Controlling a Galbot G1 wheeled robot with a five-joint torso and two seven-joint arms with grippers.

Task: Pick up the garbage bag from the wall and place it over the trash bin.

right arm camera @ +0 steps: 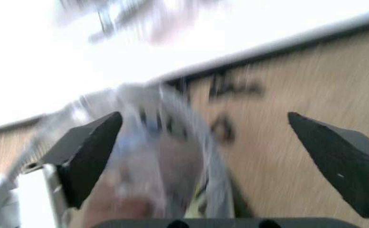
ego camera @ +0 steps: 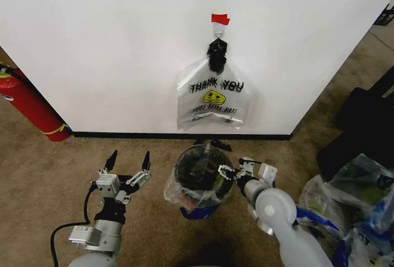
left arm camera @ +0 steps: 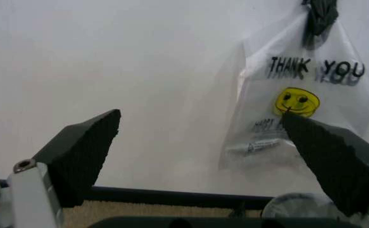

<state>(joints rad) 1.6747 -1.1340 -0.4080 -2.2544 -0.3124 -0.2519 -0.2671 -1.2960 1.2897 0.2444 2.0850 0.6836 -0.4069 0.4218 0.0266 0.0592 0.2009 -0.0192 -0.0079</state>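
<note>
The garbage bag [ego camera: 184, 194], a thin, clear, crinkly plastic bag with a blue patch at its foot, is draped over the trash bin [ego camera: 198, 170], a small round black wire-mesh wastebasket standing on the tan carpet [ego camera: 49, 175] just in front of the wall [ego camera: 111, 45].

Head view. The bag's film hangs down the bin's outer side, so the task appears nearly finished. The right gripper [ego camera: 229, 173] sits at the bin's rim on the robot's right, its jaws spread, seemingly placed to release or adjust the plastic. The left gripper [ego camera: 128, 161] waits apart on the left, fingers spread and holding nothing. On the plain white wall with black baseboard, a whitish "THANK YOU" bag [ego camera: 212, 98] with a yellow smiley hangs by knotted handles from a small hook beneath a red tape piece [ego camera: 220, 18]. A red fire extinguisher [ego camera: 31, 108] leans at the far left.

Left wrist view. The left gripper's two dark pads [left arm camera: 83, 152] stand wide apart, framing the wall and the smiley bag.

Right wrist view. The right gripper's pads [right arm camera: 89, 149] are spread; clear plastic and the bin's rim lie just beside one pad, though blur hides any contact.
</note>
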